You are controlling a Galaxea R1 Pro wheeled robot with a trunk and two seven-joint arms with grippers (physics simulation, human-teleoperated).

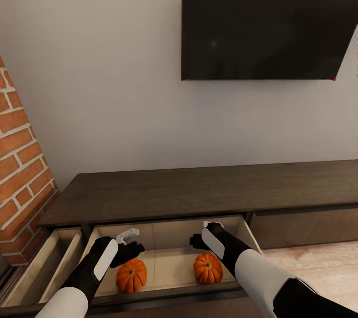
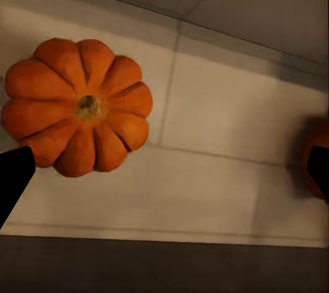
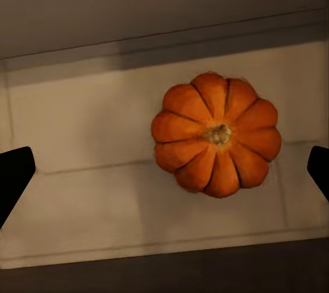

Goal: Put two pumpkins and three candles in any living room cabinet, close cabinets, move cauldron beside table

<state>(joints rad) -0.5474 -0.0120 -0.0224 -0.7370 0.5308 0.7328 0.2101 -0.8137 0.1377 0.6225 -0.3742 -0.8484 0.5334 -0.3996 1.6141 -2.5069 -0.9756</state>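
Observation:
The long dark-brown cabinet [image 1: 199, 190] stands against the wall with its middle drawer [image 1: 169, 267] pulled open. Two orange pumpkins lie on the drawer floor, one at the left [image 1: 132, 275] and one at the right [image 1: 208, 268]. My left gripper [image 1: 132, 245] hangs open just above the left pumpkin [image 2: 79, 108], its fingers well apart and holding nothing. My right gripper [image 1: 197, 241] is open above the right pumpkin [image 3: 216, 135], also empty. The left wrist view catches the other pumpkin [image 2: 317, 159] at its edge. The candles, cauldron and table are out of view.
A second drawer [image 1: 54, 258] stands open at the cabinet's left end, beside a red brick wall [image 1: 20, 169]. The drawer front [image 1: 303, 226] to the right is closed. A dark TV screen [image 1: 263, 20] hangs on the wall above. Light wood floor [image 1: 323, 263] lies at the right.

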